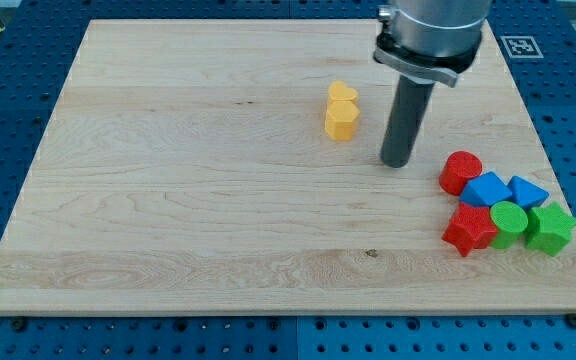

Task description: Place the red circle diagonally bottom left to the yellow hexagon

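The red circle (460, 172) lies at the view's right, at the top left of a cluster of blocks. The yellow hexagon (341, 120) sits up the board, left of centre-right, touching a yellow heart (342, 94) just above it. My tip (396, 162) rests on the board between them, right of and a little below the yellow hexagon and left of the red circle, apart from both.
The cluster at the right holds a blue block (486, 189), a blue triangle (527, 191), a red star (470, 229), a green circle (509, 222) and a green star (550, 227). The wooden board (168, 200) lies on a blue pegboard.
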Available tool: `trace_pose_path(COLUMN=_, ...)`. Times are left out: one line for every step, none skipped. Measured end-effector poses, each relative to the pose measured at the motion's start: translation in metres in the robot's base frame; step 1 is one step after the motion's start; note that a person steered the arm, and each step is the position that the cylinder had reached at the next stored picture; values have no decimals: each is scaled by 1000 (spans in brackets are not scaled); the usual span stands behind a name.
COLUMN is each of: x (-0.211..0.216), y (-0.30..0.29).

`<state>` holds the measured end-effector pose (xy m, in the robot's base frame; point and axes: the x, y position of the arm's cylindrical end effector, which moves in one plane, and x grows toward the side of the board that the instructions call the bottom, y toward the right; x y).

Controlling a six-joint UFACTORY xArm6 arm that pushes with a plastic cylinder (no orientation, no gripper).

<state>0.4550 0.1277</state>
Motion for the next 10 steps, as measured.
trace_pose_path(x=-3, y=19)
trace_pose_path(x=-6, y=45)
trace_pose_path(x=-13, y=77)
trace_pose_path(x=-11, y=110)
trace_pose_path(x=3, y=113)
trace_pose_path(x=14, y=110)
trace_pose_path(x=16, y=95)
trace_pose_path(x=16, y=71)
trace_pose_path(x=21, y=48)
trace_pose_path(x=36, y=23)
